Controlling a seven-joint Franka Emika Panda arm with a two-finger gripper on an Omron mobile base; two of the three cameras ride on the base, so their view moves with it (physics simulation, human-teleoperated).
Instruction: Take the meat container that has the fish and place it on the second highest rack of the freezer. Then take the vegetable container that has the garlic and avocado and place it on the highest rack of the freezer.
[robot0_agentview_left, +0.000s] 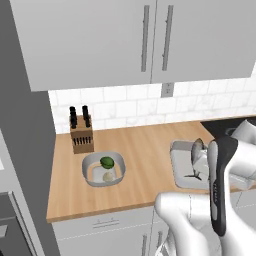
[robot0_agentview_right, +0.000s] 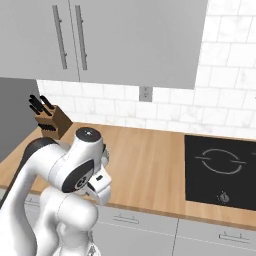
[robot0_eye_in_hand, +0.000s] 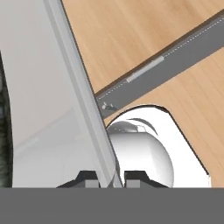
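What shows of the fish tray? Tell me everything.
The fish tray is a shallow, light grey rectangular container with rounded corners and a raised rim, smooth like plastic or metal. The fish is in it. It is over the wooden counter, near the front edge, partly hidden by the arm. The gripper is shut on its thin side wall.

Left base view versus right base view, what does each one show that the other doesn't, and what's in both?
The left base view alone has the round bowl holding the avocado and garlic, plus the square tray with the fish tipped up in it. The right base view shows more of the black cooktop. Both share the knife block, the wooden counter, the wall outlet, the tiled wall and the upper cabinets.
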